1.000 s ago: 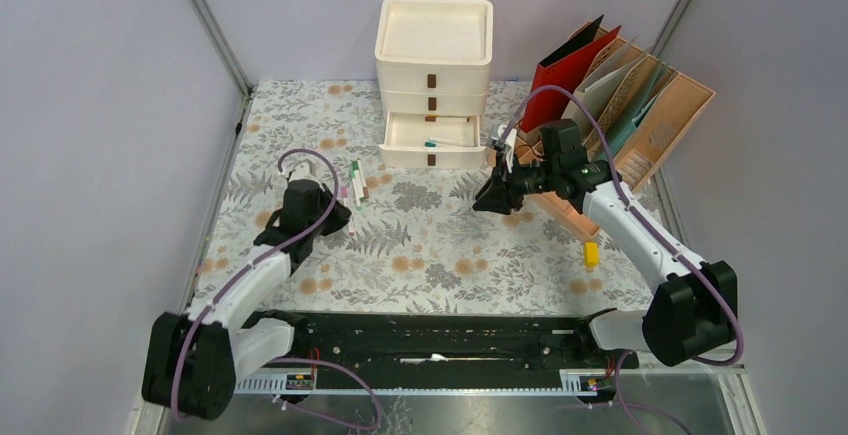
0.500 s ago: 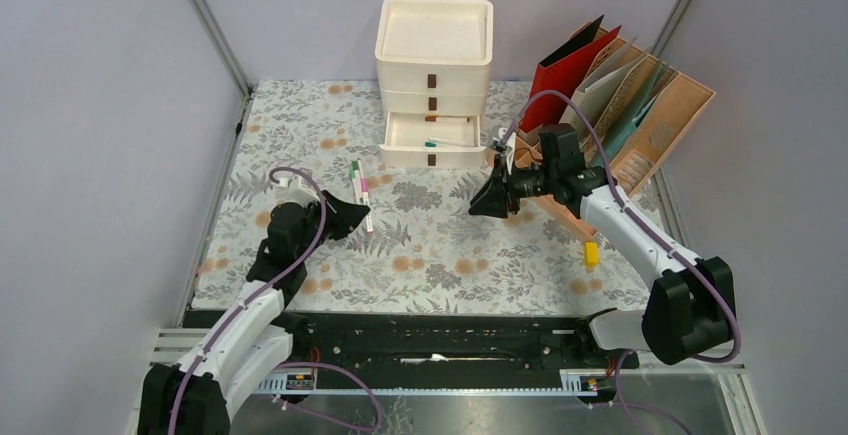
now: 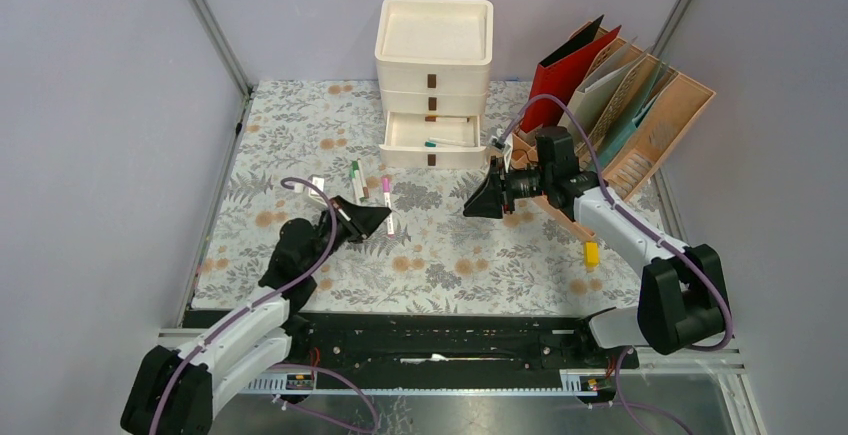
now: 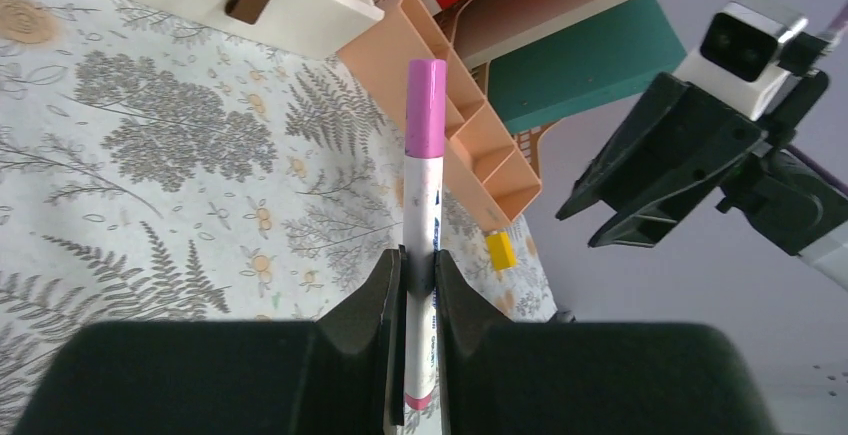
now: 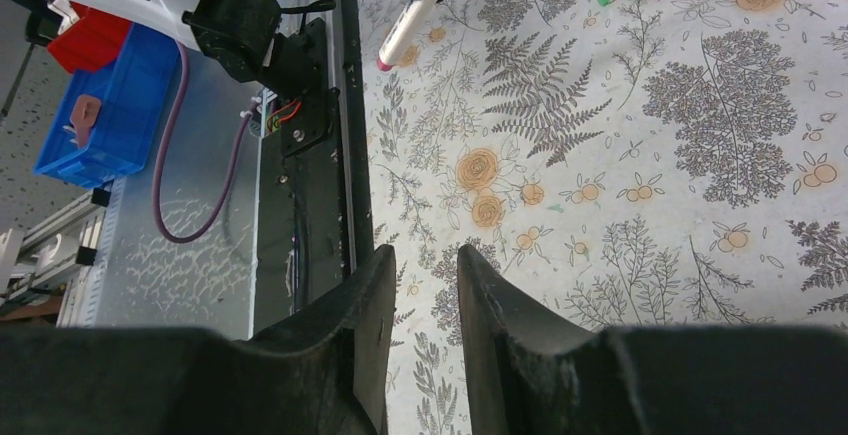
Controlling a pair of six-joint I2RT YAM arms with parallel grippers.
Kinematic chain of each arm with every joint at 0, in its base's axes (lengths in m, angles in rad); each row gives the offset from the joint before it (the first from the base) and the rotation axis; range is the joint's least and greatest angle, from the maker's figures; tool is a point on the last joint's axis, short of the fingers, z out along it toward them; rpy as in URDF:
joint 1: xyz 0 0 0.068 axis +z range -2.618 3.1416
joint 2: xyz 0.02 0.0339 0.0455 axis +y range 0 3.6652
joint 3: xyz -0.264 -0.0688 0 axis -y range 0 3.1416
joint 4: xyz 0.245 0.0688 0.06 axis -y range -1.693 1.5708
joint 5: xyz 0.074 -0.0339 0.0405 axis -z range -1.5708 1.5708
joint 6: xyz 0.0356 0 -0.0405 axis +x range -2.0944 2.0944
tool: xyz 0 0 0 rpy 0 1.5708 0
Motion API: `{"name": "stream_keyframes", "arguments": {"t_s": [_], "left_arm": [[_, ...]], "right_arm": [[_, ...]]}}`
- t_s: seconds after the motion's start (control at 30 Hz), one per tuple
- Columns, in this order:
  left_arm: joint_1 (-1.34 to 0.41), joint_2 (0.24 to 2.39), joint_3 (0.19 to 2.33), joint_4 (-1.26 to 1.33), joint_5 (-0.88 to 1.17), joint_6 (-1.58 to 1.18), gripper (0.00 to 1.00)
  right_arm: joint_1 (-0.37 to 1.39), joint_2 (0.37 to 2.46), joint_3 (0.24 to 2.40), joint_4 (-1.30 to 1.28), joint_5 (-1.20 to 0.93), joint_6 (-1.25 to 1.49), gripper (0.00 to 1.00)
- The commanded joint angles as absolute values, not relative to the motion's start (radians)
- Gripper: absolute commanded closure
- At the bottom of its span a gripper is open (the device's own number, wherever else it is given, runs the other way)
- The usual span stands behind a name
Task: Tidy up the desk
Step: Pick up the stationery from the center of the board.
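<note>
Pink marker [image 4: 424, 155] clamped low by left gripper [image 4: 418, 260] | right gripper [image 5: 424, 255] fingers apart, empty | we risk it pivoting loose.

White arms [image 3: 245, 323], black fingers [image 5: 340, 350], purple cables [image 3: 545, 97]

The desk [image 3: 450, 255] is covered in fern-printed cloth. Set on it are a drawer unit [image 3: 434, 85], a file rack [image 3: 655, 140], two markers [image 3: 356, 179] and a yellow block [image 3: 591, 253].

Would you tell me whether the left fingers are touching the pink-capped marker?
Touching: the left wrist view shows both fingers clamped on the marker.
</note>
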State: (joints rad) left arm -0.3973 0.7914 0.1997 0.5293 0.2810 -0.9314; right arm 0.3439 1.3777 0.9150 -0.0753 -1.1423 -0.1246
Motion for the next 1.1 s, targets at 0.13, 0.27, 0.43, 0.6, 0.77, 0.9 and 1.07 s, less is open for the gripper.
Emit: {"name": "stream_keyframes", "arguments": {"t_s": [0.13, 0.27, 0.43, 0.6, 0.77, 0.9, 1.07], "left_arm": [[-0.505, 0.825, 0.176, 0.786, 0.123, -0.977, 1.00], [-0.548, 0.885, 0.185, 0.876, 0.103, -0.992, 1.00], [-0.626, 0.977, 0.205, 0.962, 0.056, -0.997, 1.00], [-0.692, 1.061, 0.244, 1.031, 0.005, -0.998, 1.00], [-0.750, 1.151, 0.280, 1.102, -0.075, -1.017, 1.00], [-0.786, 1.219, 0.297, 1.163, -0.122, -1.037, 1.00], [-0.822, 1.277, 0.334, 1.185, -0.149, -1.033, 1.00]], "right_arm": [[0.347, 1.388, 0.899, 0.067, -1.190, -0.025, 0.64], [0.350, 1.395, 0.882, 0.151, -1.209, 0.070, 0.63], [0.354, 1.414, 0.851, 0.296, -1.234, 0.220, 0.61], [0.388, 1.443, 0.822, 0.407, -1.235, 0.328, 0.58], [0.440, 1.489, 0.825, 0.414, -1.209, 0.339, 0.56], [0.469, 1.515, 0.826, 0.419, -1.170, 0.346, 0.53], [0.481, 1.534, 0.825, 0.448, -1.154, 0.387, 0.51]]}}
